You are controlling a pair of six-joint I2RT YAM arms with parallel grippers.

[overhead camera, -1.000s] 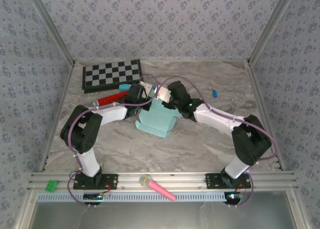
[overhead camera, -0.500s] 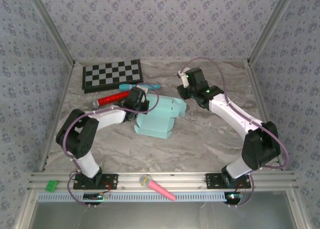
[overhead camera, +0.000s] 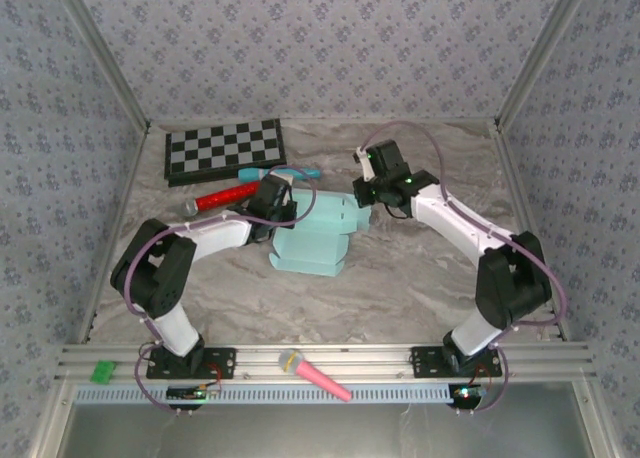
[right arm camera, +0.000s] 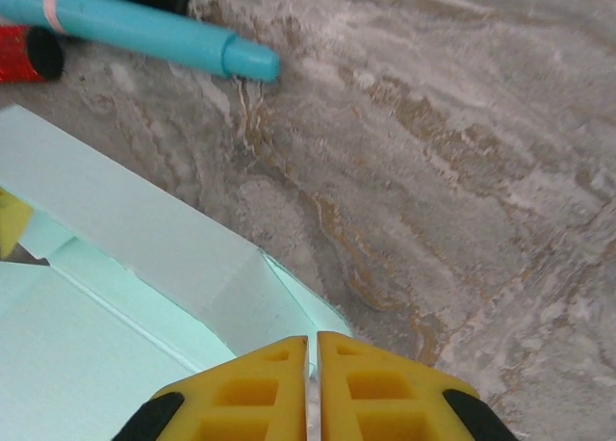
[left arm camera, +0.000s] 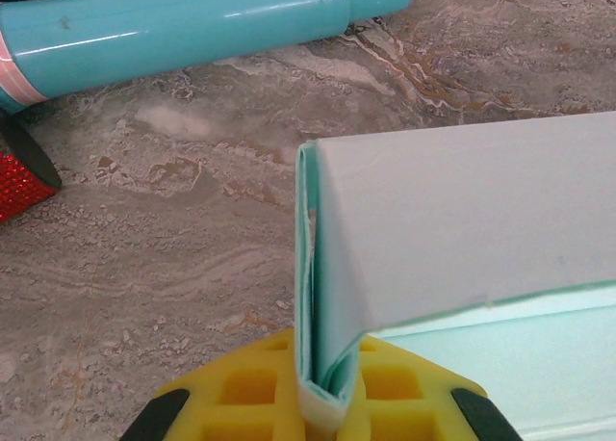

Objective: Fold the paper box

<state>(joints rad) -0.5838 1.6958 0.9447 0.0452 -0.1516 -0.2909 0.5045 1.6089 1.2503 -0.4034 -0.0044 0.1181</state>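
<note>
A: Location of the pale aqua-blue thin-cardboard paper box (overhead camera: 312,240)?

B: Middle of the grey marbled tabletop (overhead camera: 420,278), between the two arms. Partly folded, one panel raised. On the near side of the black-and-white checkerboard (overhead camera: 224,148), well apart from it.

A: State of the left gripper (left arm camera: 322,407)?

B: Clamped on the box's left edge. Wrist view: doubled cardboard fold pinched upright between yellow fingers (left arm camera: 241,398), no slack either side.

A: And the right gripper (right arm camera: 311,369)?

B: At the box's far right corner. Wrist view: yellow pads (right arm camera: 241,393) down to a hairline slit, pale flap edge running straight into it. Still closing, not yet a pinch on the flap.

A: Neighbours?

B: Slim teal-blue marker pen (overhead camera: 295,171) just beyond the box, bare marble between. Red glittery cylinder (overhead camera: 222,197) beside the pen, left of the left wrist.
</note>
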